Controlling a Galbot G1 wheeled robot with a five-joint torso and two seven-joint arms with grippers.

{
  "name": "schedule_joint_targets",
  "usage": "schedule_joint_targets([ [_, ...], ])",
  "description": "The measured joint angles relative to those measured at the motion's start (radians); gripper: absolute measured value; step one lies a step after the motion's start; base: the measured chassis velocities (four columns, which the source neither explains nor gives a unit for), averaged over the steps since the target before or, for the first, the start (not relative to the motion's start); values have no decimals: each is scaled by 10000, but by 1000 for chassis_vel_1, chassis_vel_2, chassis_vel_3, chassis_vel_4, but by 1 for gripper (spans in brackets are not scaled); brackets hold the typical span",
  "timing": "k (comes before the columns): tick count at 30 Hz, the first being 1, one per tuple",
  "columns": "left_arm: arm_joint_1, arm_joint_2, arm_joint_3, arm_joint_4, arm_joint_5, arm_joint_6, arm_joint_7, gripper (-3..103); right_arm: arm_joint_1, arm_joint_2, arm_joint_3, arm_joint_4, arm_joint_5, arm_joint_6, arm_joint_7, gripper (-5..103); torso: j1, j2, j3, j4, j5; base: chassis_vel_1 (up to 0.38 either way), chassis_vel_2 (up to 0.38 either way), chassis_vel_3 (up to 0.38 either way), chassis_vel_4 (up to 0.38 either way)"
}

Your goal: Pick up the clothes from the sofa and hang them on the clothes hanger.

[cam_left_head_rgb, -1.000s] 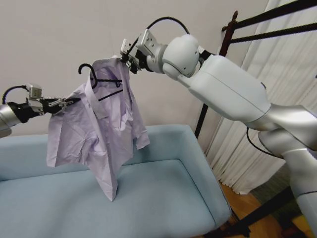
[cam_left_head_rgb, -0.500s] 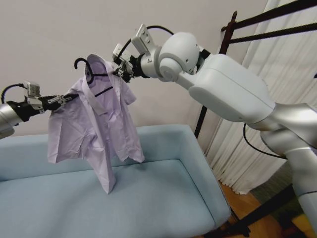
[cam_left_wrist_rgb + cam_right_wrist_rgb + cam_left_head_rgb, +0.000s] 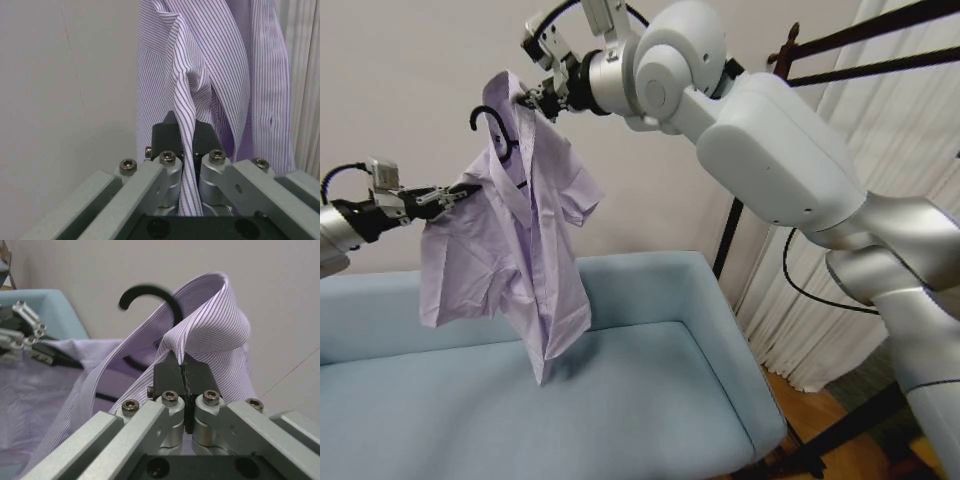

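Note:
A lilac striped shirt (image 3: 520,250) hangs in the air above the pale blue sofa (image 3: 650,400), draped over a black hanger (image 3: 490,122) whose hook shows beside the collar. My right gripper (image 3: 532,97) is high up, shut on the shirt's collar (image 3: 210,325). My left gripper (image 3: 460,190) reaches in from the left, shut on the shirt's shoulder fold (image 3: 187,150). The hanger's hook (image 3: 147,295) curves up behind the collar in the right wrist view, where the left gripper (image 3: 65,362) shows farther off.
A dark wooden clothes rack (image 3: 840,60) stands to the right of the sofa, in front of pale curtains (image 3: 880,240). A plain wall lies behind. The sofa seat below the shirt is bare.
My right gripper has moved left with the collar, keeping the shirt and hanger at about the same height. The left gripper has stayed nearly in place, holding the shoulder.

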Motion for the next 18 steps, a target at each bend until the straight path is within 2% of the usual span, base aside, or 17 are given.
schedule_joint_targets([
  [11, -14, -71, -20, -48, -155, -105, -69, 2, -409, 501, -322, -138, 141, 58, 314, 0, 0, 0, 1, 2, -1, 0, 0, 0, 0],
  [18, 4, -182, 14, -33, -141, -167, -20, 2, -232, 1026, 253, -654, 415, 120, 594, 0, 0, 0, 0, 2, -3, 0, 0, 0, 0],
])
